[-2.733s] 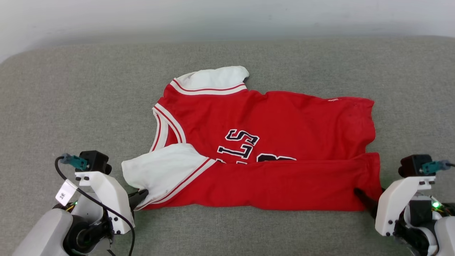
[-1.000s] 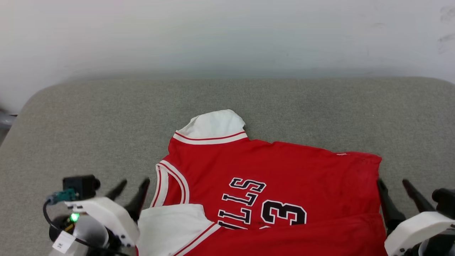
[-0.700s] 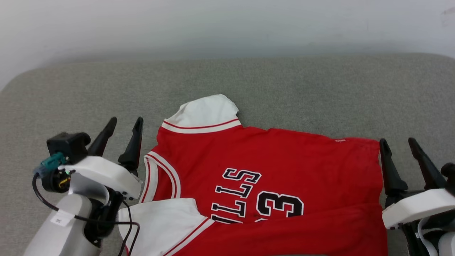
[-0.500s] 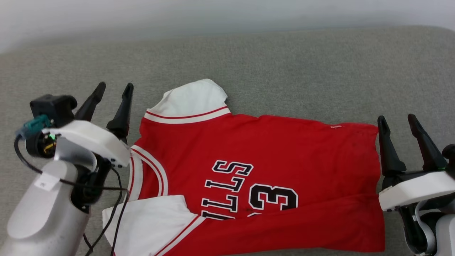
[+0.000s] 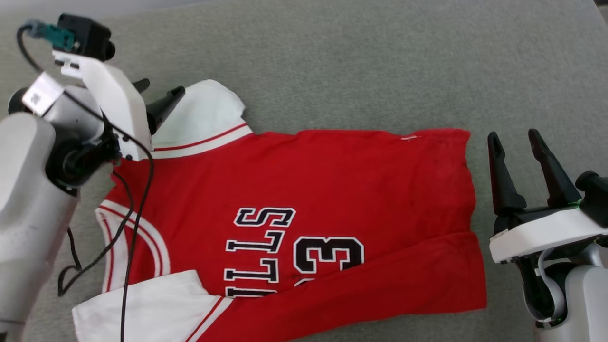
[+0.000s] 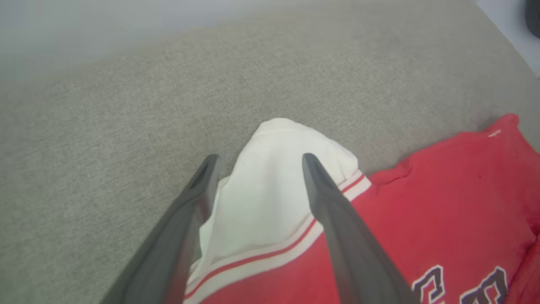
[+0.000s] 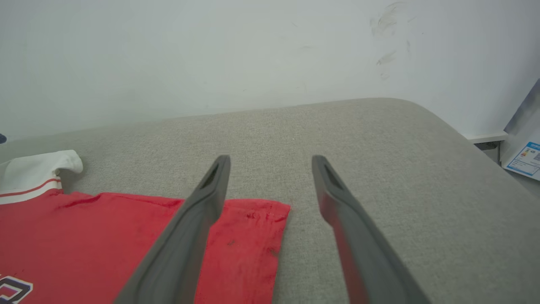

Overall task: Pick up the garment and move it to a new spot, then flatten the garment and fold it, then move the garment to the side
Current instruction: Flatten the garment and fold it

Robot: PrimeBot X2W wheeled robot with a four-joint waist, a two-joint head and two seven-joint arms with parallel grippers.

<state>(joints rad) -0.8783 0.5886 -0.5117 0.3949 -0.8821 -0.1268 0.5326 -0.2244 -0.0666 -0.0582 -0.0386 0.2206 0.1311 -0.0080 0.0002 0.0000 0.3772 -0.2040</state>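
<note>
**Figure. Shirt fold, change of edge.** The garment point(image 5: 304, 190) lies flat on the grey cushion point(image 5: 361, 57). Its collar end is toward the left gripper point(image 5: 160, 88) and its hem toward the right gripper point(image 5: 513, 137). The near long edge is already turned up over the lettering.

Moments earlier both grippers sat low at that near edge. Both have since let go, risen and travelled to the far side. The head camera has tipped down too, so the shirt's apparent drift is not its own movement. Both pairs of jaws now stand spread wide and hold nothing. On this evidence the near fold is done and the far edge is next to be taken.

**Left wrist view.** The far white sleeve point(image 6: 274, 190) sits squarely between the spread jaws. Its tip reaches just past theirs, and the striped trim crosses beneath them. The head view hides this alignment behind the arm. Contact with the cloth cannot be told.

**Right wrist view.** The far hem corner point(image 7: 257, 228) shows in the gap between the jaws, while the jaw farther from the shirt is over bare cushion. This view also shows the pale wall point(image 7: 211, 55) ahead of the jaws and a printed sheet point(image 7: 525, 158) off to their outer side.

**Head view.** It alone shows both grippers flanking the shirt at once, the right one just beside the hem.
</note>
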